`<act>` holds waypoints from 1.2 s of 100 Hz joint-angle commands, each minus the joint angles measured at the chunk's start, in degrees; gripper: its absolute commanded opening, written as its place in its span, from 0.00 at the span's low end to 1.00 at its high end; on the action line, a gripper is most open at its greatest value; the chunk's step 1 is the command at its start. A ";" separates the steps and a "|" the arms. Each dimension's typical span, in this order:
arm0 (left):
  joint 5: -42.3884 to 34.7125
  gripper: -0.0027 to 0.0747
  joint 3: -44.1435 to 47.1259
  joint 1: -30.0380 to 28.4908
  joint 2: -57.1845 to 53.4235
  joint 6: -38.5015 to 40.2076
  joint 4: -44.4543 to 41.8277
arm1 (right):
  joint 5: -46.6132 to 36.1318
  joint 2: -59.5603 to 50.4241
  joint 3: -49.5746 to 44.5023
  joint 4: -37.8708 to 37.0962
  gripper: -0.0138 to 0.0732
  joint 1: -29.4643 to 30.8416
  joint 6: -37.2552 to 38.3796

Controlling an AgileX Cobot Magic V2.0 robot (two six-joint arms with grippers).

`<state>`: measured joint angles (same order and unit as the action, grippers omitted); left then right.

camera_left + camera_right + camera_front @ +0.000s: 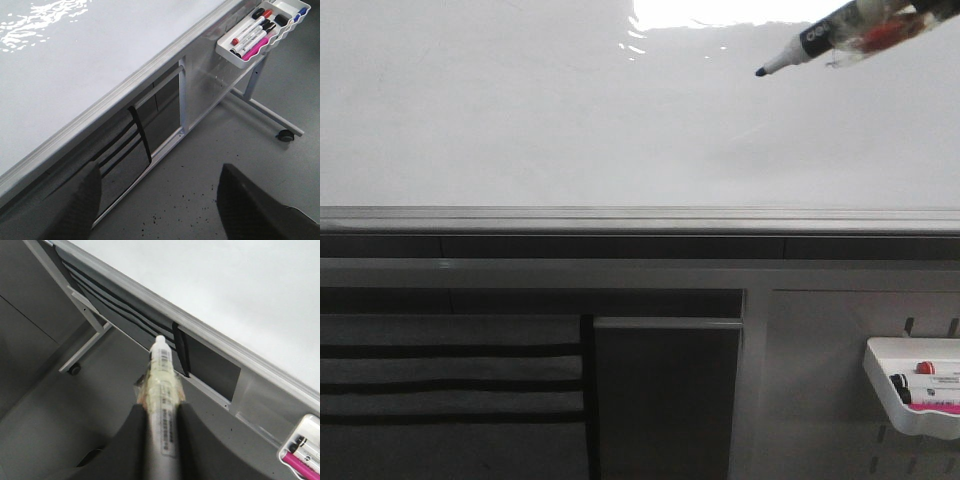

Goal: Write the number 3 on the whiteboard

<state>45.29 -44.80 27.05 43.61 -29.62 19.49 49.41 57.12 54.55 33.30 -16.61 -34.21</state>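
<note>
The whiteboard [570,130] fills the upper front view, glossy white with glare at the top; it also shows in the left wrist view [100,50] and the right wrist view [225,290]. No number 3 or other mark shows on it. My right gripper [162,412] is shut on a white marker [162,375] wrapped in clear tape. In the front view the marker [820,38] enters from the top right, its black tip [761,72] pointing left and down at the board; I cannot tell if it touches. My left gripper [160,200] is open and empty, below the board over the floor.
A grey metal rail [620,215] runs under the board. Below it are a grey perforated panel [820,380] with a white marker tray [915,385] holding several markers, a dark panel [665,400] and a striped grey cover [450,380]. A stand leg with a caster [286,135] rests on the floor.
</note>
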 commanded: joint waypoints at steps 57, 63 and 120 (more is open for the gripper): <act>-3.80 0.63 -1.51 -0.20 -0.17 0.62 1.69 | -5.99 24.45 26.15 -5.90 0.16 -6.68 -0.18; -3.80 0.63 -1.51 -0.20 -0.17 0.62 1.69 | -8.22 25.35 26.15 -6.01 0.16 -6.66 -0.18; -3.80 0.63 -1.51 -0.20 -0.17 0.62 1.69 | -5.95 27.48 23.47 -11.47 0.16 -0.94 4.22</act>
<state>45.29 -44.80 27.05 43.61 -29.58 19.49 45.98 86.73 78.46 23.07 -18.50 -30.84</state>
